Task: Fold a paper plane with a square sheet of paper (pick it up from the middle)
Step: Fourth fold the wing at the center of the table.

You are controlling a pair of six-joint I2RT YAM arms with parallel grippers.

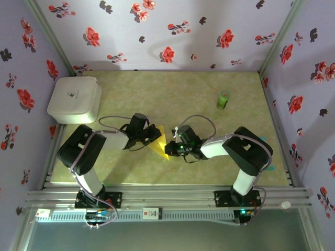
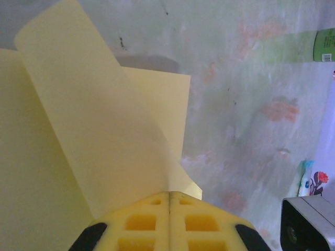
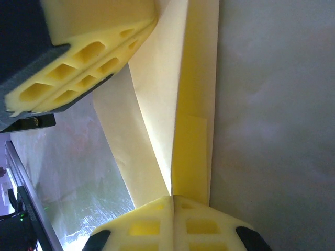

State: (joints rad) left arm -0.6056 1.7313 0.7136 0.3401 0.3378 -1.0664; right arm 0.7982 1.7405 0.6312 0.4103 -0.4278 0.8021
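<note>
The square sheet of paper (image 1: 160,145) is bright yellow and lies creased into a pointed triangular shape at the table's middle, between my two grippers. My left gripper (image 1: 155,134) is shut on its left part. In the left wrist view a pale flap of the sheet (image 2: 78,130) curls upward from the shut left gripper (image 2: 169,195). From the other side, my right gripper (image 1: 171,148) is shut on the sheet. The right wrist view has folded layers of the paper (image 3: 157,94) running up from the shut right gripper (image 3: 172,197) to the left gripper's foam fingers (image 3: 94,55).
A small green cylinder (image 1: 223,99) stands at the back right of the green mat (image 1: 172,94); its label end (image 2: 324,44) appears in the left wrist view. A white rounded box (image 1: 76,99) sits at the back left. Flowered walls enclose three sides.
</note>
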